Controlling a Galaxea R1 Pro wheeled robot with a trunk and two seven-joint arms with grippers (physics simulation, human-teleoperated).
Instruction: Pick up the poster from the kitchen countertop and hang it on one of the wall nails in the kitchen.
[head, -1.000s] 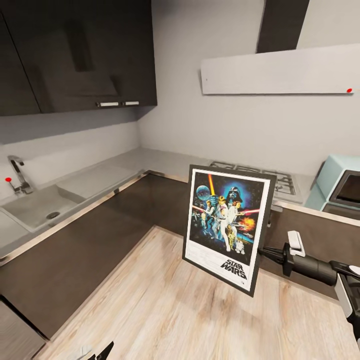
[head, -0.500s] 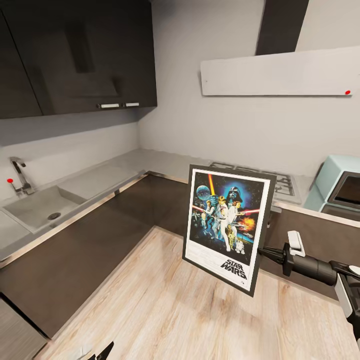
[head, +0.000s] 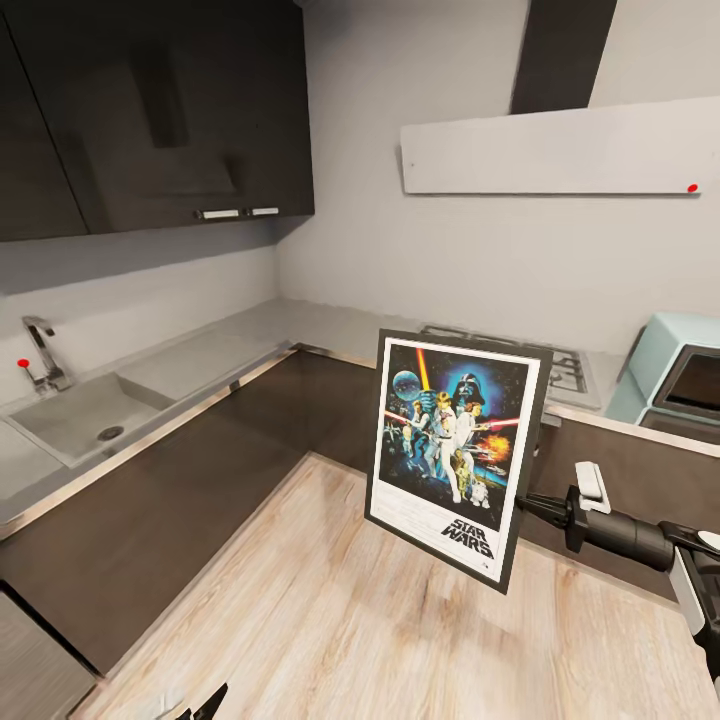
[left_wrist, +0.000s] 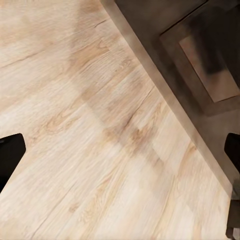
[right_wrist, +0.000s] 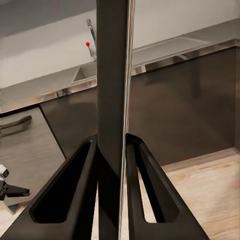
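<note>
At the far left of the head view a tap (head: 40, 352) with a red dot stands behind the sink (head: 75, 420), which is sunk into the pale L-shaped surface (head: 250, 335); dark wall cupboards (head: 150, 110) hang above it; low down at the left edge the left claw (head: 205, 703) barely shows as dark tips over the wooden floor (head: 330, 610), and in the left wrist view its fingertips (left_wrist: 10, 155) sit far apart at opposite edges with nothing between them, wide open above the floor; in the middle the poster (head: 455, 455) is held upright in the air, slightly tilted, in front of the dark cabinet fronts and clear of the surface; the steel gas hob (head: 545, 365) lies behind it, under a pale hood (head: 550, 150); right of the poster the right claw (head: 528, 507) grips its right edge, and the right wrist view shows both fingers (right_wrist: 80, 195) pinching the poster edge-on; a pale blue oven (head: 675, 375) stands at the far right
</note>
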